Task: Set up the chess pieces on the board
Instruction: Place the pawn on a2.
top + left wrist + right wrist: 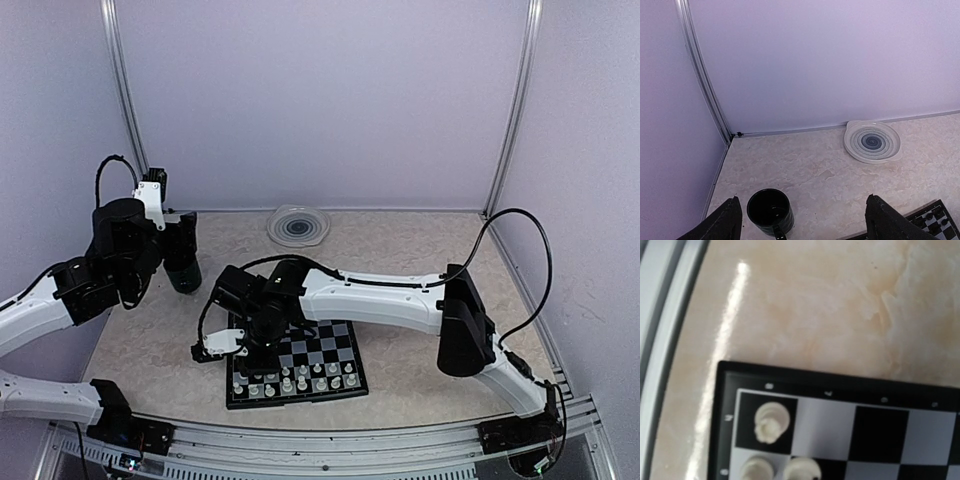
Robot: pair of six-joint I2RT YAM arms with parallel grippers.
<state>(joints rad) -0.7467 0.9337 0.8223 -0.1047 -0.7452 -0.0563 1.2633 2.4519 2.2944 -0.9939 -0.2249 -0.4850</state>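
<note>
The board [345, 352] lies near the table's front edge, with cream chess pieces [302, 379] standing in its two nearest rows. My right gripper [252, 338] hangs low over the board's left part; its fingers are hidden from its own wrist camera and it is shut. That view looks straight down on a board [875, 390] corner, with three cream pieces [771, 421] on the squares. My left gripper [802, 212] is wide open, its fingers [720, 222] well above a black cup [771, 212] and holding nothing.
A round ridged plate [298, 225] sits at the back wall, also seen in the left wrist view as the plate [872, 141]. The black cup [185, 272] stands left of the board. Metal frame posts rise at both back corners.
</note>
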